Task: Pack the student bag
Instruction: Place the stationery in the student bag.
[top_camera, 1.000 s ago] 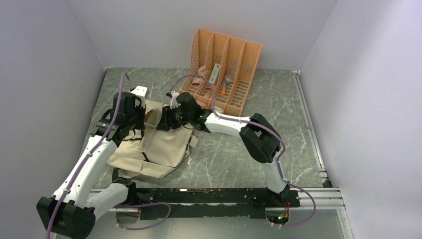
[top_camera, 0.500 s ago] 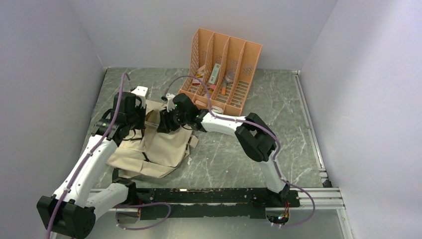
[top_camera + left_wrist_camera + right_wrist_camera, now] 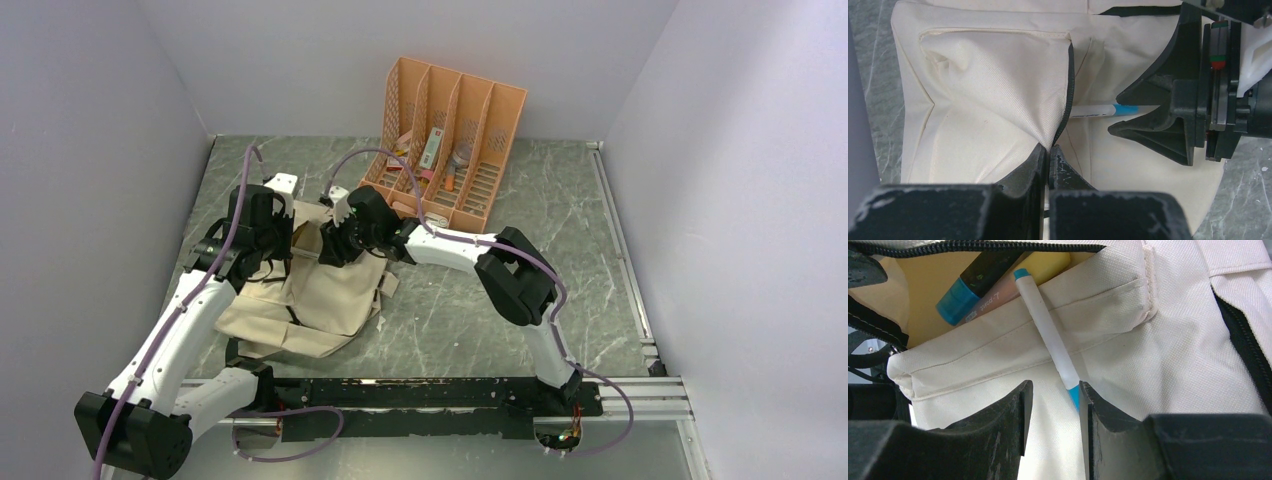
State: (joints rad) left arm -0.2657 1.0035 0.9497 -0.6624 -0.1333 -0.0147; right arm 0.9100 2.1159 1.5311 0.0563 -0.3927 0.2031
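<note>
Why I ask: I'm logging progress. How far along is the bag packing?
Done: a highlighter already lies inside the open bag. In hand: the left gripper pinches the opening's edge while a pen, between the fingers of the open right gripper, sits half inside. Left: more items wait in the organizer; the bag is unzipped.

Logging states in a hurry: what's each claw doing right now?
Left claw: closed on the student bag, at its pocket edge.
Right claw: open around the pen.
</note>
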